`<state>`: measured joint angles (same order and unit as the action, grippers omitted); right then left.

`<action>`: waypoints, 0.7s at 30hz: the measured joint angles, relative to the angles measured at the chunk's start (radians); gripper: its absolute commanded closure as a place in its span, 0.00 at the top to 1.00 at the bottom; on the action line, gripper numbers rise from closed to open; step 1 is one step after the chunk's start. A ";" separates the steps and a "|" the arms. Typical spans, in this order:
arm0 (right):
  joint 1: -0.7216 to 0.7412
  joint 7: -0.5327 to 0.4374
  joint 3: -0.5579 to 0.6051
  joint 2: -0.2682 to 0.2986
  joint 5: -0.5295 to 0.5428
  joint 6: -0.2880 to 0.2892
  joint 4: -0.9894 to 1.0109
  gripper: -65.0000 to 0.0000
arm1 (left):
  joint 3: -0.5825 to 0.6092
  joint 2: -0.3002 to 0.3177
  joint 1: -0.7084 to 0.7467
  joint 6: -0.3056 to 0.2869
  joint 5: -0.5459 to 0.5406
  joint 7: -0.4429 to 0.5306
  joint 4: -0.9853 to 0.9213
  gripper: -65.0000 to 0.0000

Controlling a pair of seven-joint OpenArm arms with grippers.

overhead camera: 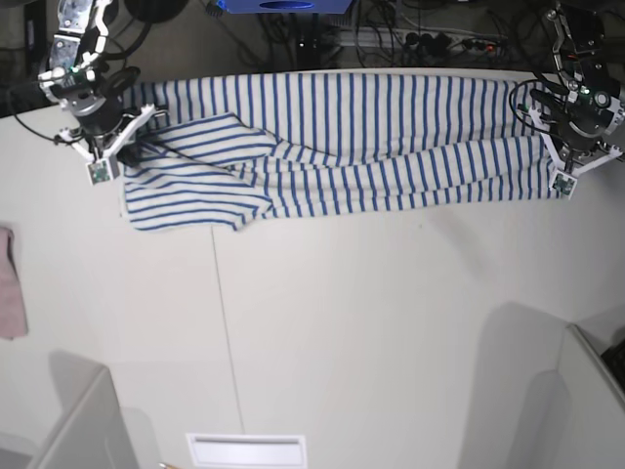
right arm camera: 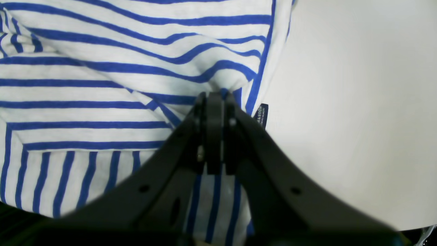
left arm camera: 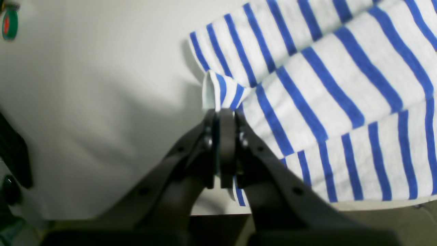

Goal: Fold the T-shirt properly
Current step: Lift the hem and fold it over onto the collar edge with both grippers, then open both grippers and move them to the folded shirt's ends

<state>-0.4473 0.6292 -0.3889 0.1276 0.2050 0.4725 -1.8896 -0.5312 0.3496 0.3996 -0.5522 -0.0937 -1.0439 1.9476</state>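
The T-shirt (overhead camera: 371, 147), white with thin blue stripes, lies stretched in a long band across the far part of the white table (overhead camera: 371, 322). One sleeve part is folded over at the left end (overhead camera: 190, 191). My left gripper (overhead camera: 566, 156) is at the band's right end, shut on a pinched corner of the T-shirt (left arm camera: 307, 102), as the left wrist view shows at the left gripper (left arm camera: 222, 111). My right gripper (overhead camera: 107, 147) is at the left end. In the right wrist view the right gripper (right arm camera: 215, 95) is shut on a bunched edge of the T-shirt (right arm camera: 102, 85), beside the small dark label (right arm camera: 262, 114).
A pink cloth (overhead camera: 10, 283) lies at the table's left edge. Grey bin walls stand at the near left (overhead camera: 88, 420) and near right (overhead camera: 586, 391). A white slot (overhead camera: 246, 450) sits at the near edge. Cables and equipment (overhead camera: 430, 39) crowd behind the far edge.
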 measured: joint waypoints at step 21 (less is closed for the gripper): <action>-0.030 0.072 -0.039 -0.008 0.001 0.001 0.015 0.00 | -0.030 -0.008 0.033 -0.006 0.006 0.000 0.004 0.00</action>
<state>-0.4774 0.7010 -0.4274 0.1200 0.2058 0.4732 -1.8744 -0.5610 0.3416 0.4324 -0.5579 -0.0872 -1.0439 1.9518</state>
